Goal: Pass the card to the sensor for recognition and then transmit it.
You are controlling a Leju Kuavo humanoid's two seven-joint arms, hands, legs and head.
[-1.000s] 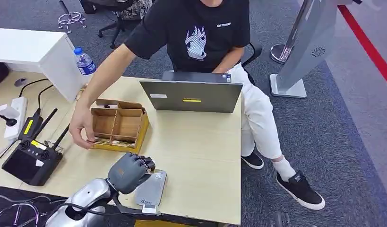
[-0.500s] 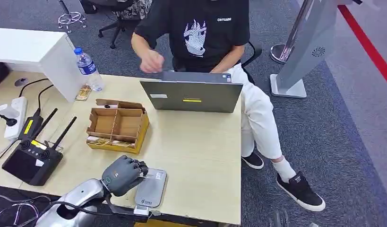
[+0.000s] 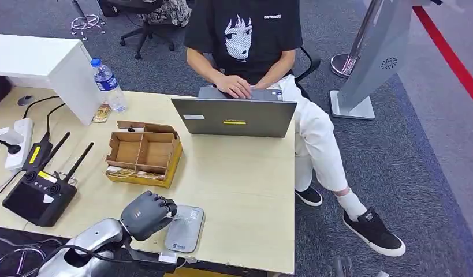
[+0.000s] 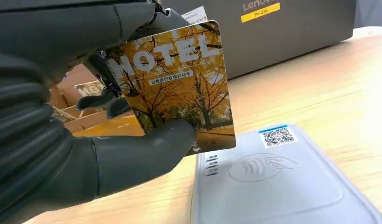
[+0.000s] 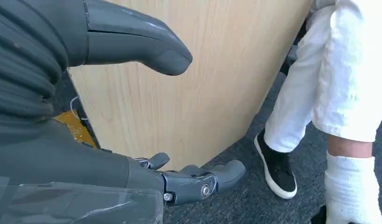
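Observation:
My left hand point(image 3: 146, 214) hovers at the near table edge and pinches a hotel card point(image 4: 179, 88) printed with yellow autumn trees between thumb and fingers. The card stands upright just above the grey card reader point(image 3: 185, 229), whose contactless symbol point(image 4: 261, 166) lies beside the card's lower edge. In the head view the card shows edge-on as a thin pale line at the fingertips. My right hand point(image 5: 133, 116) hangs beside the table's wooden side panel with fingers apart and nothing in them.
A cardboard divider box point(image 3: 144, 152) holding more cards sits past the reader. A grey laptop point(image 3: 234, 115) stands at the far edge with a person point(image 3: 251, 40) typing behind it. A black remote controller, a power strip point(image 3: 17, 141) and a water bottle point(image 3: 108, 83) occupy the left.
The person's hand left the cardboard box and went back to the laptop keyboard. My left hand drew back slightly toward the near edge, over the reader's left side.

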